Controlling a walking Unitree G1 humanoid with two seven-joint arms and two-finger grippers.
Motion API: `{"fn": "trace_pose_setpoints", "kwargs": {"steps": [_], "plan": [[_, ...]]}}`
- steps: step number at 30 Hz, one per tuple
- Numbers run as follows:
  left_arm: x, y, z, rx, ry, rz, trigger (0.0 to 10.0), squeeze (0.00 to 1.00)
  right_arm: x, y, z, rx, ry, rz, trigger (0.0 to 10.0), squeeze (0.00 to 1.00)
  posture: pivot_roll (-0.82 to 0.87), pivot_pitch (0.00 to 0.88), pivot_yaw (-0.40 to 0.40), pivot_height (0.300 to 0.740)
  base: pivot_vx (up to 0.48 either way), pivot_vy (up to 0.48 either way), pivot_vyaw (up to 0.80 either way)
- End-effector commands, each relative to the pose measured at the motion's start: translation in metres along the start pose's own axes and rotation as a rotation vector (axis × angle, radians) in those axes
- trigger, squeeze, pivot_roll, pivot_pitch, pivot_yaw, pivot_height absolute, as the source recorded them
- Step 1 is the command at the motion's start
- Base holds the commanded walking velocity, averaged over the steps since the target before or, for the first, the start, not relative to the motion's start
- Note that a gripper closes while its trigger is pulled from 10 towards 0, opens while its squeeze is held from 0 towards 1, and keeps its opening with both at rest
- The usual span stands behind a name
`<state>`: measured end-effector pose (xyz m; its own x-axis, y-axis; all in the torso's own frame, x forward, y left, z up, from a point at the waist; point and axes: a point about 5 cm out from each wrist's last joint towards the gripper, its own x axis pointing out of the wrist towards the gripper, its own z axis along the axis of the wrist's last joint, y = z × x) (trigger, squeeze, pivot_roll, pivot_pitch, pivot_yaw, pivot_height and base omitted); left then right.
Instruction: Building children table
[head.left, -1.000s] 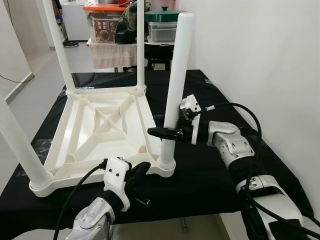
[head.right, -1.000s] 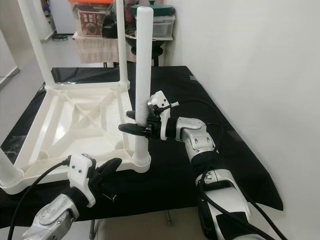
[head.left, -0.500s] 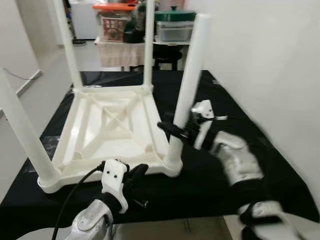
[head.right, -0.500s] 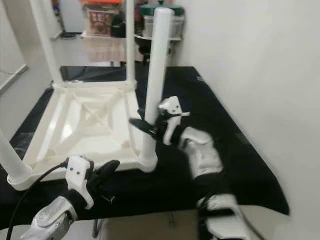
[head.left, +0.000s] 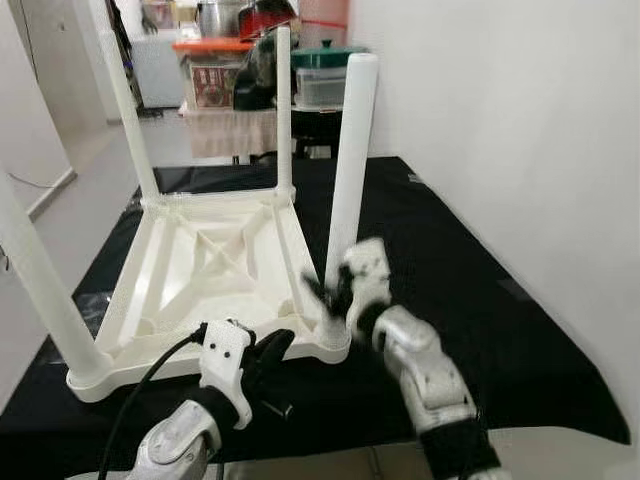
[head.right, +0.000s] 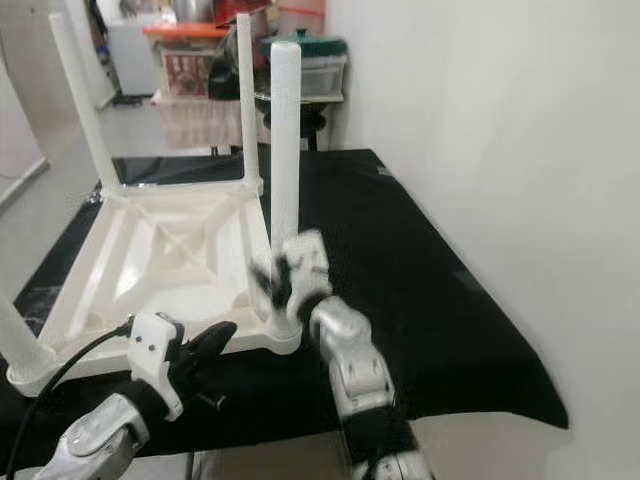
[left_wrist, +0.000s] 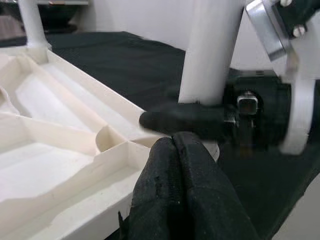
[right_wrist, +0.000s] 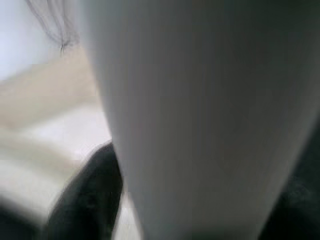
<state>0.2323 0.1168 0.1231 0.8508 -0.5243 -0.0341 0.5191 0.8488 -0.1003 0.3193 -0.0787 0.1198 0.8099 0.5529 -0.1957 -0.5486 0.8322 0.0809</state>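
A white plastic children's table (head.left: 210, 260) lies upside down on a black-covered table (head.left: 450, 250), with its legs pointing up. The near right leg (head.left: 350, 170) stands in its corner socket. My right gripper (head.left: 322, 293), blurred, is open around this leg just above the socket. In the left wrist view one of its black fingers (left_wrist: 185, 119) crosses the leg (left_wrist: 210, 50). The right wrist view has the leg (right_wrist: 200, 115) very close, with a finger (right_wrist: 90, 200) beside it. My left gripper (head.left: 272, 347) is shut and holds nothing, and hovers clear of the tabletop's near rim beside that corner.
A white wall (head.left: 500, 120) runs along the right side. Behind the black table stand a storage box (head.left: 215, 70) and a green-lidded pot (head.left: 330, 55). The black table's front edge lies just below my left gripper. Bare black cloth (head.right: 400, 260) lies right of the white table.
The camera has shifted. My right arm has swung in closer to me and shows blurred, its gripper still around the lower part of the leg. The left gripper has stayed put.
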Motion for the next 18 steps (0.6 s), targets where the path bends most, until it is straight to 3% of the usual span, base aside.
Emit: {"fn": "trace_pose_setpoints", "kwargs": {"steps": [1,4,7,8,10,11,18], "plan": [[0.000,0.001,-0.001,0.003,0.013,0.003,10.0,0.00,0.003,0.005,0.023,-0.006,-0.075,0.094,10.0,1.00,-0.02,0.000,-0.019,0.740,0.000,0.000,0.00],[0.000,0.001,-0.001,0.003,0.013,0.002,10.0,0.00,0.003,0.004,0.027,-0.015,-0.088,0.129,10.0,1.00,-0.02,0.000,-0.015,0.740,0.000,0.000,0.00],[0.001,0.001,-0.001,0.000,0.014,-0.002,10.0,0.00,0.006,-0.008,0.053,-0.078,-0.141,0.325,10.0,1.00,-0.01,0.000,-0.016,0.740,0.000,0.000,0.00],[0.001,0.001,-0.001,-0.001,0.015,-0.003,10.0,0.00,0.006,-0.012,0.062,-0.113,-0.143,0.413,10.0,0.53,-0.01,0.000,-0.022,0.740,0.000,0.000,0.00],[0.001,0.001,-0.001,-0.002,0.015,-0.004,10.0,0.00,0.006,-0.014,0.067,-0.136,-0.139,0.466,10.0,0.53,-0.01,0.000,-0.022,0.740,0.000,0.000,0.00],[0.002,0.000,-0.001,-0.002,0.015,-0.004,10.0,0.00,0.007,-0.018,0.072,-0.165,-0.129,0.515,10.0,0.00,0.00,0.000,-0.029,0.740,0.000,0.000,0.00],[0.004,-0.001,-0.002,-0.002,0.014,0.004,10.0,0.00,0.012,-0.035,0.102,-0.219,-0.113,0.640,10.0,0.00,0.01,0.000,-0.054,0.740,0.000,0.000,0.00]]}}
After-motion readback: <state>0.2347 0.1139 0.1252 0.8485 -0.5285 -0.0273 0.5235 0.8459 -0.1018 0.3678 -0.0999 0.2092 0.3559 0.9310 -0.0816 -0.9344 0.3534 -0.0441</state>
